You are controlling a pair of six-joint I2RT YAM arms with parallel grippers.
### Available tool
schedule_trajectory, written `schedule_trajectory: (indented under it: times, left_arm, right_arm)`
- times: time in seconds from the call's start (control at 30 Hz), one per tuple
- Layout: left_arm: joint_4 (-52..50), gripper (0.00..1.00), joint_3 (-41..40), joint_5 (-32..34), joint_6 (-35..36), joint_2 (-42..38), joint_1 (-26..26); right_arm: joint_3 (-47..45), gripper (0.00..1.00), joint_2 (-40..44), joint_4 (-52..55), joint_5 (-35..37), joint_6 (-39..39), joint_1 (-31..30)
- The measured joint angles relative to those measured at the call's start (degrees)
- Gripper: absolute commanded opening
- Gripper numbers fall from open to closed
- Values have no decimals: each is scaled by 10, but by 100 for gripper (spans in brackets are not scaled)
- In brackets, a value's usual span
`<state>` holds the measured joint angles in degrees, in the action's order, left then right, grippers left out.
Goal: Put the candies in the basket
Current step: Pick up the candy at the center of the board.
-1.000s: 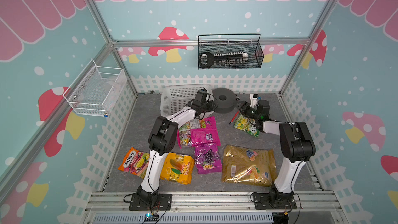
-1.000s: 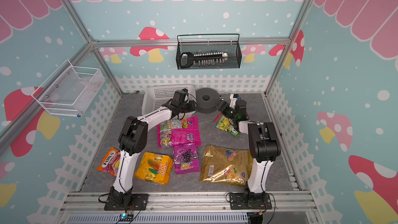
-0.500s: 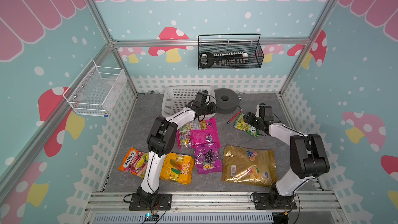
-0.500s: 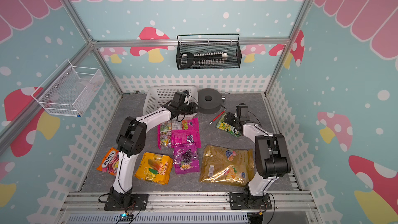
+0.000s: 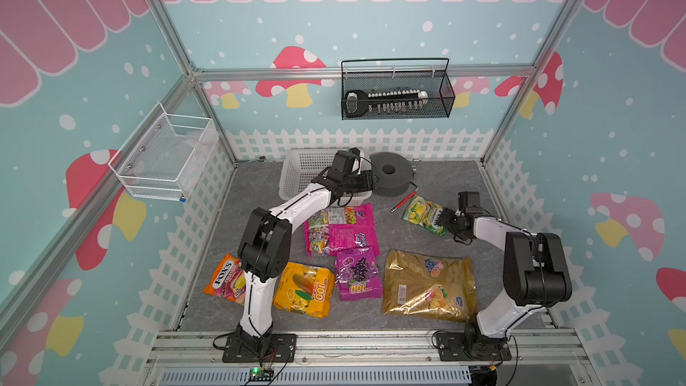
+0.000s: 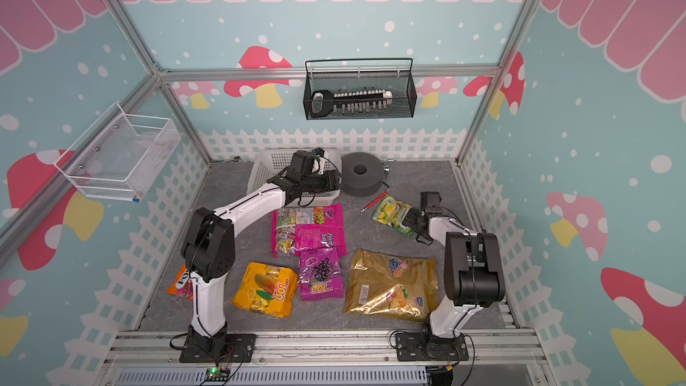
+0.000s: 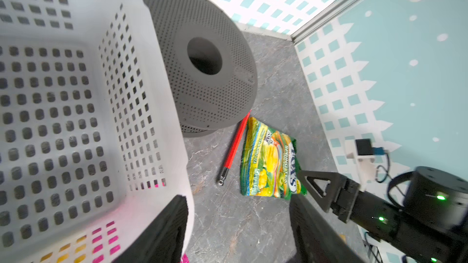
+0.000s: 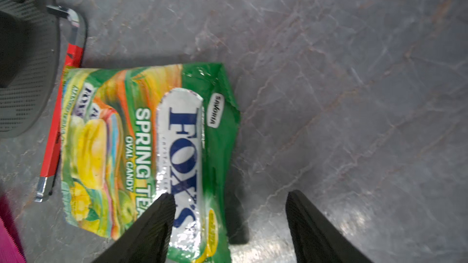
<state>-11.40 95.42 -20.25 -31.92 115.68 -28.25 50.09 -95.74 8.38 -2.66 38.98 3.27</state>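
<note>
"Anything gripped?"

"Nothing. Left end effector (image 7: 238,203) gaped by a corner of the basket (image 7: 162,122) at the tabletop's (image 8: 329,97) far edge. Right end effector (image 8: 230,198) gaped over the green-yellow bag (image 8: 141,148) beside the red stick (image 8: 53,135)."

Red stick (image 5: 404,202) beside grey drum (image 5: 398,184); black wall basket (image 5: 442,100).

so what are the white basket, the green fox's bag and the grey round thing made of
basket: white moulded plastic, matte, grid of holes, rolled rim.
green bag: thin glossy plastic film, with creases and glare.
grey round thing: matte, finely perforated; plastic or metal, can't tell.
</note>
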Motion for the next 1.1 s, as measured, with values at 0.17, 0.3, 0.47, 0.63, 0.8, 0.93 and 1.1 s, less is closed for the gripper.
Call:
schedule_trajectory:
  times: [0.17,0.3,0.47,0.63,0.8,0.93,1.1]
  left_arm:
    - [-3,69,-29,0,3,-64,6]
    - [-10,70,-68,1,8,-108,18]
    - [-24,70,-123,1,13,-160,51]
    - [-37,72,-182,9,22,-226,105]
    - [-42,73,-236,12,28,-295,161]
    - [-43,74,-266,23,28,-324,198]
    - [-45,74,-292,37,27,-324,225]
  right_arm:
    - [-26,70,16,-5,-27,0,12]
    - [-39,61,21,-25,-52,-1,13]
    - [-43,33,10,-54,-93,-1,14]
    - [-45,0,9,-68,-112,0,17]
    - [-46,0,50,-64,-134,-4,16]
    - [-28,0,110,-54,-171,-13,5]
    - [43,0,157,-49,-204,-20,-43]
